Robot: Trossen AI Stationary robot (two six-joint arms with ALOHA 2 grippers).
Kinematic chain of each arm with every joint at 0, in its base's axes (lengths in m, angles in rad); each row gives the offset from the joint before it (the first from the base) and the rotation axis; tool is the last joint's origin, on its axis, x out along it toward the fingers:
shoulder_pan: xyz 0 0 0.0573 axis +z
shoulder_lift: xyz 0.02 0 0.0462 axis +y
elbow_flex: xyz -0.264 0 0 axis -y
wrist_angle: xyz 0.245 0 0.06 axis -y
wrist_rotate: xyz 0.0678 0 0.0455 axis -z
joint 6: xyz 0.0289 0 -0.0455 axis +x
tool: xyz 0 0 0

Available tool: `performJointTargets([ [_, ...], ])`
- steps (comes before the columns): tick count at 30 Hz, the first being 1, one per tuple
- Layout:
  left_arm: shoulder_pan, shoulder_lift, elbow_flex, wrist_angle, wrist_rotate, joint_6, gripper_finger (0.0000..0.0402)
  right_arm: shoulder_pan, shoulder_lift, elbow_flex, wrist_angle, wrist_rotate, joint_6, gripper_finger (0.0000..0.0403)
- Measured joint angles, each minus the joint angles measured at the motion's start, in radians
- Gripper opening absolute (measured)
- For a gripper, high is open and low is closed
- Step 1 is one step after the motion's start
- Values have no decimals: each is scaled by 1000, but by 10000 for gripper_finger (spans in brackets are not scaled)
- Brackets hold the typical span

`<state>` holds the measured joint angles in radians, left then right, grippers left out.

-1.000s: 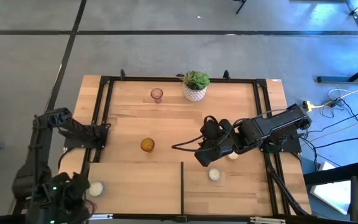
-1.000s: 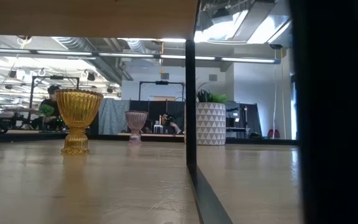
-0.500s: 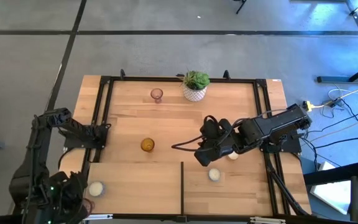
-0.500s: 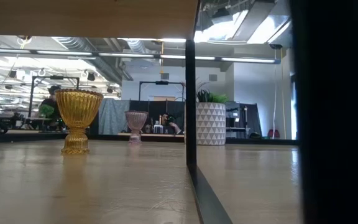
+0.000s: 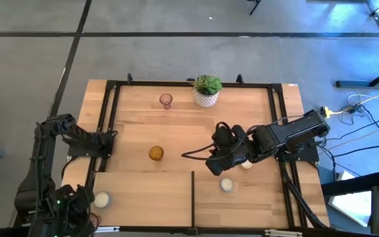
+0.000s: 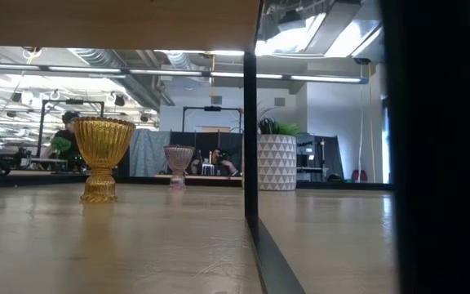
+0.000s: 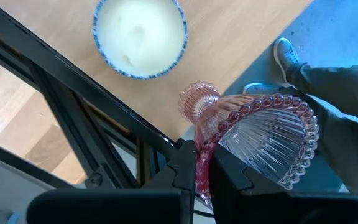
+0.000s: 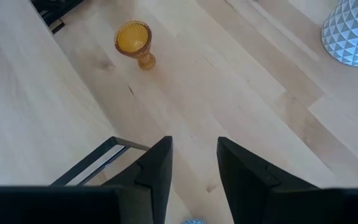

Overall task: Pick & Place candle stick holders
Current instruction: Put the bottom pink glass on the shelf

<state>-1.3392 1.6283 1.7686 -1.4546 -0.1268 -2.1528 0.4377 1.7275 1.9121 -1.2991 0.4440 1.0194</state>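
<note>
Holders: six show in the high view. Pink holder (image 5: 166, 100) upright at the far side of the table (image 5: 242, 118), just left of the plant pot (image 5: 206, 97). Amber holder (image 5: 155, 153) upright mid-table, left of centre. White holder (image 5: 227, 185) on the near right section, just right of the black divider bar (image 5: 193, 197). Another white holder (image 5: 247, 164) pokes out from under the right arm, near the first. Third white holder (image 5: 101, 199) at the near left corner, beside the left arm.

Left gripper (image 7: 202, 177) at the near left corner; fingers clamped on the rim of a second pink holder (image 7: 253, 140), which is tilted, stem pointing toward the table. In the left wrist view the white holder (image 7: 139, 35) with its blue rim sits on the wood beyond it, apart from the pink one. A person's leg and shoe (image 7: 284, 53) show on the floor past the table edge.

Right gripper (image 8: 193, 163) hovers over mid-table, right of centre; fingers apart, nothing between them. In its wrist view the amber holder (image 8: 133, 41) stands ahead, well apart, with the pot (image 8: 354, 34) off to one side.

Low view: amber holder (image 6: 103, 158) nearest, pink holder (image 6: 179, 166) and pot (image 6: 277, 162) farther back, divider bar (image 6: 250, 139) upright in front.
</note>
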Motion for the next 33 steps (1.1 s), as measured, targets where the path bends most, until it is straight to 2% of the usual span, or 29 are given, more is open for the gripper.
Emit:
performJointTargets([
  [7, -1, 0, -6, -5, -1, 4, 17, 0, 0, 0, 3, 1, -9, 131],
  [16, 1, -32, -70, 15, -5, 6, 17, 0, 0, 0, 5, 1, -10, 131],
  [33, 37, -71, -72, 22, 6, 64, 22, 0, -1, 0, 28, 1, -14, 131],
])
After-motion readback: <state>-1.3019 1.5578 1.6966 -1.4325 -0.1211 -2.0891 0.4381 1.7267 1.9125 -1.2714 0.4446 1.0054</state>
